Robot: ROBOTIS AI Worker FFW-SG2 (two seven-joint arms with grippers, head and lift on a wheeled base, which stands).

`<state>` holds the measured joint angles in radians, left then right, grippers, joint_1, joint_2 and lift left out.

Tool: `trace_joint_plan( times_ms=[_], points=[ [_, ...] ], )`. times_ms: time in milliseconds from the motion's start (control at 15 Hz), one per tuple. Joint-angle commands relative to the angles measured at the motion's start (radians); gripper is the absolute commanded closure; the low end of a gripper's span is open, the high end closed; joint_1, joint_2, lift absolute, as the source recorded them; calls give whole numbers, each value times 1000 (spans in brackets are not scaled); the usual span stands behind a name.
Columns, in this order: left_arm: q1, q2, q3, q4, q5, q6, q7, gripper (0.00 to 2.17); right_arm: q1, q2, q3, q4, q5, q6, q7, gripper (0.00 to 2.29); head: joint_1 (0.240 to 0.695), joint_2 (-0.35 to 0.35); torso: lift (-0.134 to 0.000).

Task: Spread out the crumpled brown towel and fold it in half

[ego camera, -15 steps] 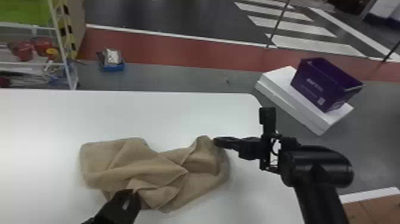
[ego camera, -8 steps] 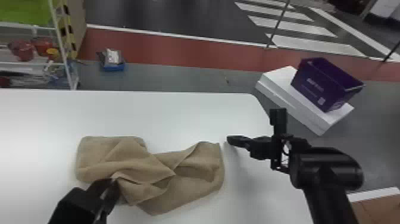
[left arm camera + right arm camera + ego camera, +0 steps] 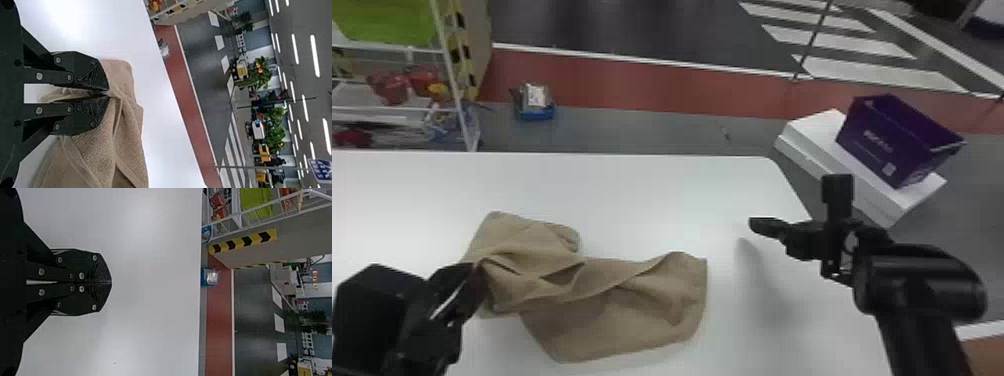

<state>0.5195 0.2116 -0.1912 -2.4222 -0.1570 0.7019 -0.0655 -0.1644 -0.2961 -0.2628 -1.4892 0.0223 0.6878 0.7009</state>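
Head view has the brown towel (image 3: pixel 612 320) rumpled on the white table (image 3: pixel 642 200), its left part bunched at the left gripper (image 3: pixel 109 94), whose fingers are nearly together with a fold pinched between them. Its cloth looks light and limp – easy to grip, likely to sag or crease rather than slide flat – so a hold at the outer corners should spread it best. Right gripper (image 3: pixel 111 282), closed on nothing and well apart, could take the far right corner (image 3: pixel 699 266).
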Motion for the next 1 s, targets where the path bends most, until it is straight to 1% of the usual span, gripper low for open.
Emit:
trace_joint_plan(
  times_ms=[0, 67, 200, 333, 400, 467, 533, 600, 667, 800, 867, 933],
  points=[
    [-3, -6, 65, -1, 24, 0, 1, 1001, -12, -11, -36, 12, -2, -13, 0, 1416, 695, -245, -123],
    [-4, -14, 88, 0, 42, 0, -5, 1001, -18, -18, -49, 21, -5, -17, 0, 1416, 695, -235, -123],
    [-7, -29, 125, 2, 48, -3, -23, 1001, -27, -32, -62, 35, -7, -23, -1, 1416, 695, -232, -123],
    [-7, -32, 154, -1, 74, -3, -34, 1001, -30, -37, -76, 43, -9, -32, -1, 1416, 695, -233, -123],
    [-7, -32, 157, -6, 77, -3, -34, 1001, -27, -37, -76, 43, -12, -35, -1, 1413, 695, -234, -123],
    [-7, -32, 151, -12, 79, 0, -34, 1001, -7, -37, -72, 35, -36, -47, 3, 1399, 695, -234, -123],
    [-7, -32, 139, -11, 76, 0, -36, 1001, 26, -31, -73, 9, -78, -63, 19, 1092, 695, -232, -123],
    [-13, -32, 122, -11, 71, 0, -34, 1001, 63, -18, -67, -40, -113, -72, 19, 593, 695, -230, -123],
    [-19, -34, 101, -8, 63, 3, -34, 1001, 94, -1, -65, -75, -116, -78, 19, 387, 695, -226, -123],
    [-33, -34, 55, 2, 42, 6, -33, 1001, 144, 48, -52, -163, -116, -99, 22, 262, 695, -215, -123],
    [-42, -35, 39, 12, 34, 6, -33, 1001, 172, 66, -39, -198, -116, -109, 22, 198, 695, -205, -123],
    [-53, -38, 32, 20, 33, 6, -31, 1001, 198, 77, -32, -227, -139, -109, 19, 178, 695, -205, -123]
  ],
)
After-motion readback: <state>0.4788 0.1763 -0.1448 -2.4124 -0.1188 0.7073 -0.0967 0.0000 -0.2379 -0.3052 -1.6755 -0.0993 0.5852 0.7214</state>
